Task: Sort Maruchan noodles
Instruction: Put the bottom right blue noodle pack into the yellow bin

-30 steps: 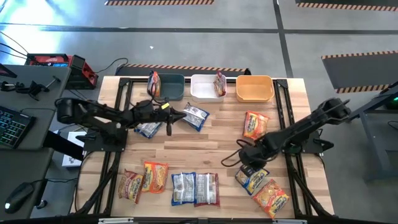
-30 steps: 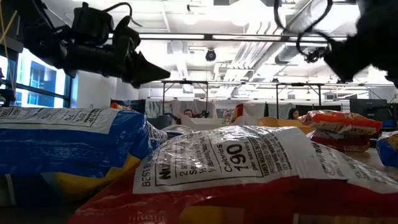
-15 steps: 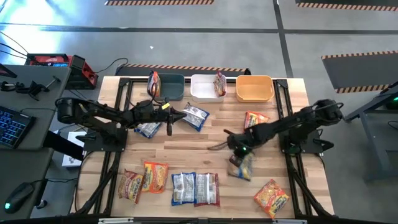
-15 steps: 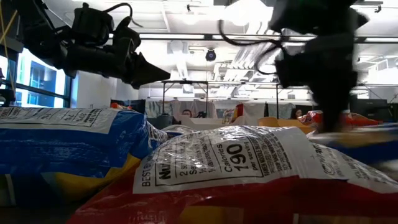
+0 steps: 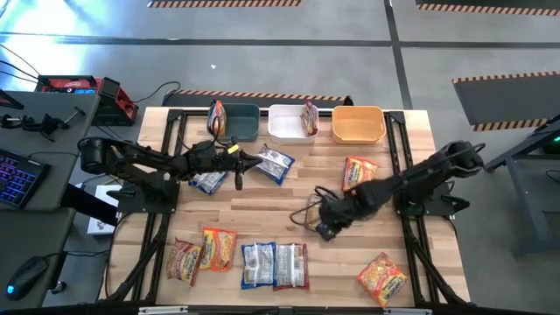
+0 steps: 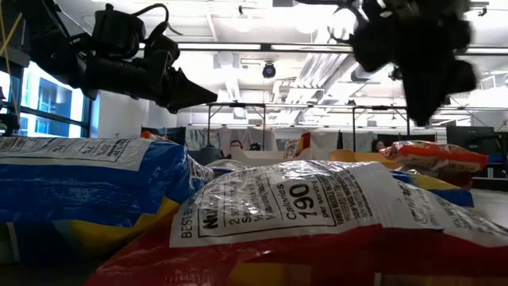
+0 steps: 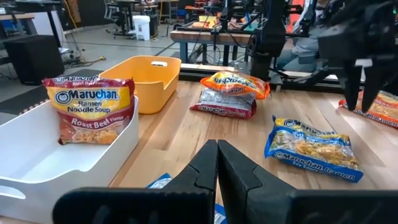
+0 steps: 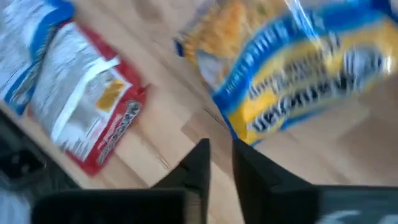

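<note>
1. High view: the right pincer (image 5: 317, 219) hangs over the middle of the desk (image 5: 280, 197). The left pincer (image 5: 254, 159) waits farther back on the left, close to the bins.
2. The right pincer's two fingers (image 8: 198, 163) stand a little apart, and nothing is between them.
3. The left pincer is closed and holds nothing.
4. A yellow-blue Maruchan packet (image 7: 313, 147) lies flat on the desk just beside the right pincer. In the high view the arm hides most of it.
5. More packets lie along the near edge, such as a white-maroon packet (image 5: 290, 265). An orange packet (image 5: 381, 276) lies near the right corner.
6. At the far edge stand a dark-blue bin (image 5: 245, 124), a white bin (image 5: 284, 124) and an orange bin (image 5: 359, 124). A Roast Beef packet (image 7: 88, 115) leans inside the white bin.
7. I think these packets are light and crinkly. The wrapper looks slick, so it could slip out of a weak pinch.
8. The noodle block inside is stiff but may crack if squeezed hard.
9. A good spot to grab is likely the flat sealed edge at a short end.
</note>
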